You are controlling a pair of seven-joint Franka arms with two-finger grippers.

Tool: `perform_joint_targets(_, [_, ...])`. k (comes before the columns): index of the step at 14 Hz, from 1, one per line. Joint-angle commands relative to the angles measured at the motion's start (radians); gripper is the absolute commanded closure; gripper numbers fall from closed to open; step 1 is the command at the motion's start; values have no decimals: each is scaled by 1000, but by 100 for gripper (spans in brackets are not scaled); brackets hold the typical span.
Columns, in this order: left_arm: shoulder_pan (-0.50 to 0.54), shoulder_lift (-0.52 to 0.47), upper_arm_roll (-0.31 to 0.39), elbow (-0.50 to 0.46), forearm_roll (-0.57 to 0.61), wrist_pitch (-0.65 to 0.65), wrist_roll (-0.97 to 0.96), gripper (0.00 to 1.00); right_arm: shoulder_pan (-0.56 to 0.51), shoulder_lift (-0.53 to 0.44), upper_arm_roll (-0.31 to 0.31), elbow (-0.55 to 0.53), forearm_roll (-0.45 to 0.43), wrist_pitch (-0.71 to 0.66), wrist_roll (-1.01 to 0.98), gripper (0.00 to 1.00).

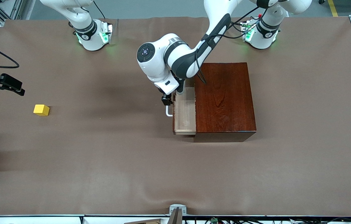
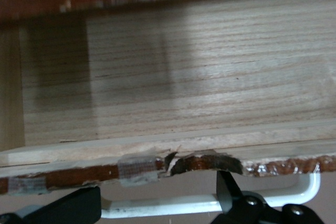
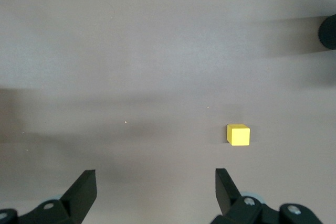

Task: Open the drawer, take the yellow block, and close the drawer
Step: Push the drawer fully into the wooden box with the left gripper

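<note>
Front view: the dark reddish-brown wooden box sits on the brown table toward the left arm's end. Its pale wood drawer stands partly pulled out toward the right arm's end. The left gripper is down at the drawer's white handle. The yellow block lies on the bare table well apart from the box, toward the right arm's end and outside the drawer. The right gripper hangs above the table near that end, well away from the block.

Left wrist view: the drawer's pale grained floor shows no object on the part in sight. The left gripper has its black fingers spread wide, one on each side of a stretch of the white handle; they straddle the bar without pinching it. The drawer's front edge is chipped and patched with tape.

Right wrist view: the right gripper hovers over the table with its fingers wide apart and nothing between them. The yellow block rests on the cloth far below the gripper, apart from it.
</note>
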Motion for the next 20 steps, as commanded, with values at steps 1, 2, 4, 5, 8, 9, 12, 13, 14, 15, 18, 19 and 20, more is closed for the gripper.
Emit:
perform_joint_targets(1, [-13,-23,10,-24,40,-50,7,0,-9,-8,7,-1,0,-1,4,0])
perform_joint_targets(2, [-14,-23,10,-24,41,-50,-3,0,-9,-8,7,0,0,-3,4,0])
perform_joint_targets(4, [-14,-25,18,-22,60,-52,-26,0,-7,-8,7,0,-10,-4,3,0])
perform_joint_targets(5, [-14,-32,18,-22,73,-50,-45,0,-7,-8,7,0,-12,-4,3,0])
perform_joint_targets(8, [-14,-46,18,-22,83,-59,-62,0,-9,-8,7,0,-12,-6,3,0])
perform_joint_targets(9, [-14,-48,20,-22,84,-66,-62,0,-9,-8,7,0,-13,-6,3,0])
perform_joint_targets(12, [-14,-46,20,-24,87,-89,-62,0,-9,-8,7,0,-13,-6,4,0])
perform_joint_targets(13, [-14,-46,20,-24,87,-98,-63,0,-9,-8,7,0,-13,-6,4,0])
perform_joint_targets(14, [-14,-46,21,-25,87,-107,-78,0,-9,-8,7,0,-13,-6,4,0])
perform_joint_targets(15, [-13,-46,27,-25,89,-110,-92,0,-9,-8,7,0,-12,-6,6,0])
perform_joint_targets(18, [-11,-43,43,-25,89,-145,-102,0,-9,-8,7,0,-13,-6,6,0])
perform_joint_targets(19, [-8,-43,43,-27,89,-155,-102,0,-9,-8,7,0,-13,-6,6,0])
perform_joint_targets(20, [-5,-43,44,-27,89,-159,-102,0,-9,-8,7,0,-13,-6,6,0])
